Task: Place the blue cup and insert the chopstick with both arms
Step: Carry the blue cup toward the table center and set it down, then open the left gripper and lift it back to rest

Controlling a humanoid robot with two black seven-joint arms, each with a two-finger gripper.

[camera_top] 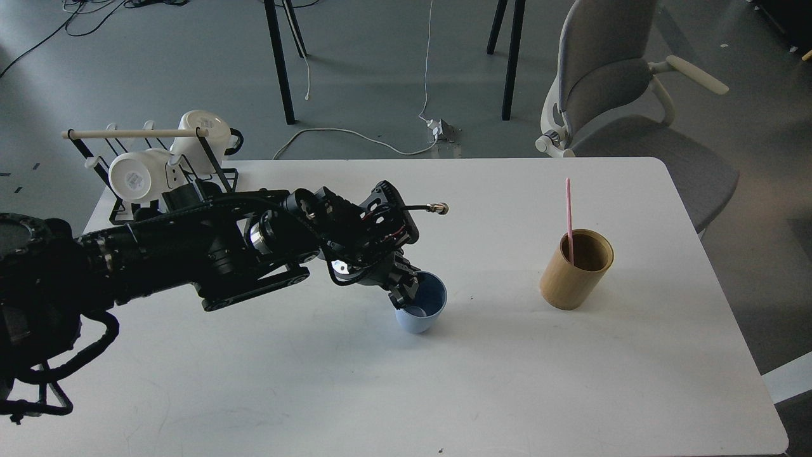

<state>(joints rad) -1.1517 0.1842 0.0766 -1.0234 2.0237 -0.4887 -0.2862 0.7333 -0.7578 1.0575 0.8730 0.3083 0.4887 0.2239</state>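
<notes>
Two white mugs (158, 162) on one black rack (127, 190), far left. One left gripper (404, 289) pinching the rim of one blue cup (422, 311), mid-table. One pink chopstick (569, 219) inside one bamboo holder (576, 270), lower end hidden. Right arm out of view.

We count one small light-blue plastic cup (422, 311), one thin pink chopstick (569, 216), one tan bamboo cylinder (576, 270), and two white mugs (133, 179) on the rack.

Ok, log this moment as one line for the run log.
left hand: gripping blue cup rim on table | right hand: not in view | chopstick: standing in bamboo holder
</notes>
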